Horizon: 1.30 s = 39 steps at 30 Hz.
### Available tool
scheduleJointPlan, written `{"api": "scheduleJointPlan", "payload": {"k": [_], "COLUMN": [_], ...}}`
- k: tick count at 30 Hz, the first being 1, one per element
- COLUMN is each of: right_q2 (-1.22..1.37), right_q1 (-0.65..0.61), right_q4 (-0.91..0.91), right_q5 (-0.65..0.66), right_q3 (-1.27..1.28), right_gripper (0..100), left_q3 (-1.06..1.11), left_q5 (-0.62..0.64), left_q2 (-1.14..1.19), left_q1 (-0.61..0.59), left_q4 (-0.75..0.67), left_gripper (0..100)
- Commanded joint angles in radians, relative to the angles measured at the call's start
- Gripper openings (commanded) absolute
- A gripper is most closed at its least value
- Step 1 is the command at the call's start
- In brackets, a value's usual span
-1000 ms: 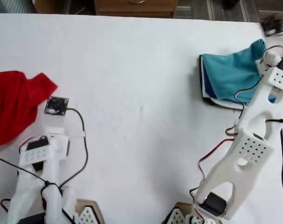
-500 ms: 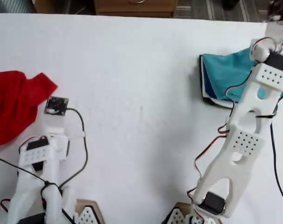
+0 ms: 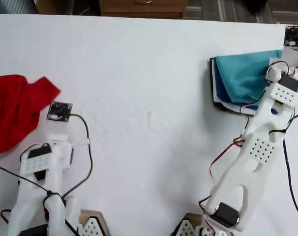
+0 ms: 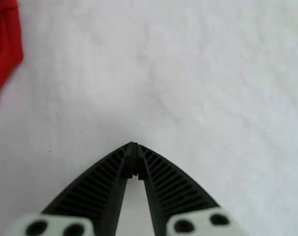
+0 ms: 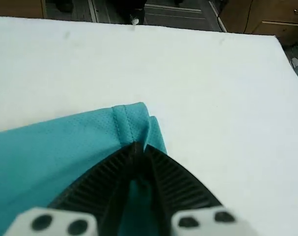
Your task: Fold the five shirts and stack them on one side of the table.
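While right jaws pinch teal shirt (image 5: 50,147) hem near table (image 3: 139,73) corner, left jaws closed, empty

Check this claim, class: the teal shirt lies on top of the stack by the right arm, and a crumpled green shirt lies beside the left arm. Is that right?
Not quite. The high view shows the crumpled shirt beside the left arm is red, not green. The teal shirt does lie on top of the stack by the right arm.

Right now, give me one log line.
left tool shut over bare table | right tool shut on teal shirt hem, atop stack | red shirt crumpled, unfolded
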Motion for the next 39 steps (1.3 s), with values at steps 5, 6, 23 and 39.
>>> {"api": "scheduleJointPlan", "payload": {"k": [5, 6, 23, 39], "right_q2": [-0.116, -0.139, -0.255, 0.016], "right_q1": [0.015, 0.015, 0.154, 0.242], "right_q4": [0.142, 0.180, 0.621, 0.763], "right_q5": [-0.014, -0.014, -0.005, 0.155], "right_q3": [-0.147, -0.175, -0.356, -0.368], "right_gripper": [2.2, 3.7, 1.9, 1.9], "left_q3": [-0.007, -0.007, -0.005, -0.005], "left_q5": [0.005, 0.005, 0.005, 0.006], "left_q2": [-0.020, -0.020, -0.020, -0.020], "left_q1": [-0.003, -0.003, -0.003, -0.003], "left_q4": [-0.025, -0.026, -0.026, -0.026], "left_gripper": [3, 3, 3, 3]}}
